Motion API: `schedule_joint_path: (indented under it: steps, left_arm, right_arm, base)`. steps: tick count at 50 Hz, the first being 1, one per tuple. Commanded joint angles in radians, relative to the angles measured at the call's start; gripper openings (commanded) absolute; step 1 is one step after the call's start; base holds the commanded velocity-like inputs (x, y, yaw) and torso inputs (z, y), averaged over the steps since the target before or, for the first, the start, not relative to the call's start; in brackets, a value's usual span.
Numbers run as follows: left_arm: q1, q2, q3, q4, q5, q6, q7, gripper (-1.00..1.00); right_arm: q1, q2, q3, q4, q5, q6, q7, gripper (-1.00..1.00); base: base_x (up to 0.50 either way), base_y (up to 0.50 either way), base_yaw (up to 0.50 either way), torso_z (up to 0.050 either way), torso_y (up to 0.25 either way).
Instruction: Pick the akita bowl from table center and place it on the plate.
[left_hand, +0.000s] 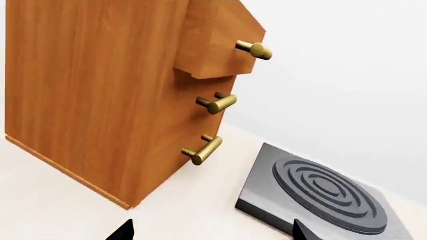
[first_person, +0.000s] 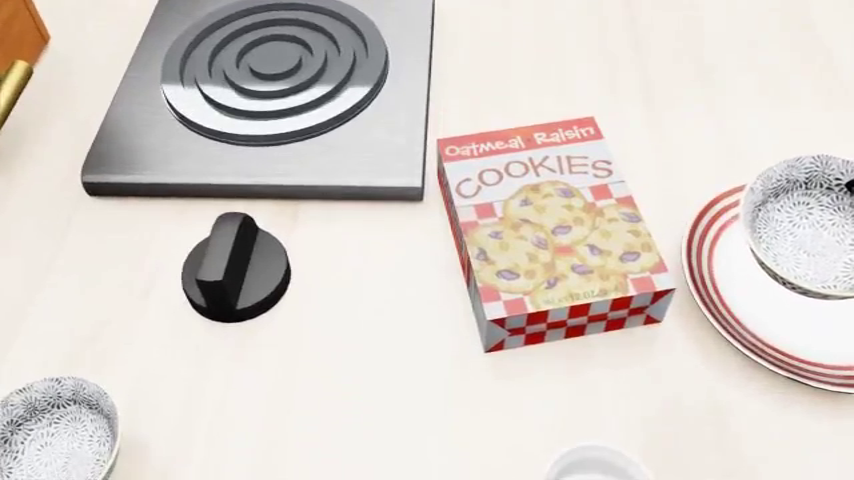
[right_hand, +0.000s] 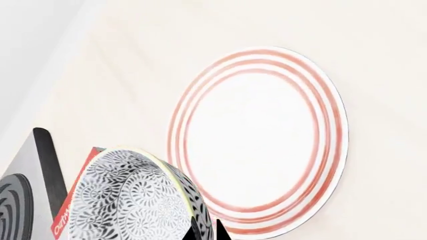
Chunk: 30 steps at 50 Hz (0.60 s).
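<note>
The akita bowl (right_hand: 130, 200), white with a dense grey-black floral pattern, is pinched at its rim by my right gripper (right_hand: 208, 231), which is shut on the bowl's wall. The red-ringed white plate (right_hand: 260, 140) lies on the table beyond the bowl. From the head camera the akita bowl (first_person: 805, 222) overlaps the far left part of the plate (first_person: 747, 305) at the right edge; the right gripper itself is almost entirely out of that view. My left gripper (left_hand: 212, 233) is open over bare table, with only its two dark fingertips (left_hand: 124, 231) showing.
A cookies box (first_person: 554, 235) lies just left of the plate. A look-alike patterned bowl (first_person: 54, 428) sits at the front left, a plain white cup (first_person: 597, 466) at the front edge. A black knob (first_person: 236, 266), a burner slab (first_person: 267, 90) and a wooden drawer cabinet (left_hand: 100, 90) stand on the left.
</note>
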Motion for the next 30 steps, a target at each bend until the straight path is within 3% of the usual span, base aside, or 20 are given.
schedule_joint_path:
  steps: [1,30]
  left_arm:
    - [-0.002,-0.003,-0.005,0.004,-0.019,-0.008,-0.01,1.0]
    - [0.035,-0.022,-0.02,0.041,-0.036,0.007,-0.014,1.0]
  right_arm:
    - [0.011,0.008,-0.006,0.02,-0.053,-0.041,-0.083,-1.0]
    - [0.069,-0.018,-0.116,0.244,-0.295,-0.21,-0.365,-1.0]
  base:
    - [0.0,0.0,0.0,0.0,0.0]
    - [0.0,0.0,0.0,0.0,0.0]
